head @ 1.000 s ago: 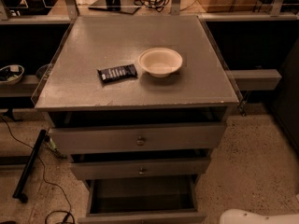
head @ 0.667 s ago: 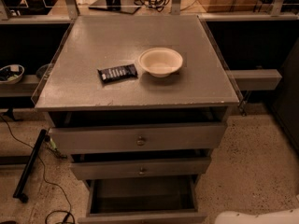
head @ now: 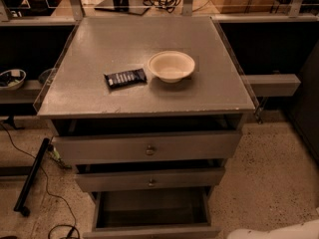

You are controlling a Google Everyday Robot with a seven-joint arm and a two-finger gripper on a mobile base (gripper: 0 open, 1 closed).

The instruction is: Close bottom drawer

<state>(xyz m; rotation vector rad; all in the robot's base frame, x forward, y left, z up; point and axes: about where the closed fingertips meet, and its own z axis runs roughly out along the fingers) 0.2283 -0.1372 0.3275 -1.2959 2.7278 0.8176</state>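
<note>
Cabinetry fills the view: a grey metal-look cabinet (head: 99, 49) with three drawers narrowing downward. Its slim bottom drawer (head: 149, 210) juts furthest, dark interior exposed, so it likely needs a straight push inward. A white rounded robot part (head: 279, 231) sits beside it, lower right; the gripper is out of view, its grip impossible to tell. A cream round bowl (head: 171, 65) and a dark wrapped bar (head: 125, 77) rest on top, clear of the work.
</note>
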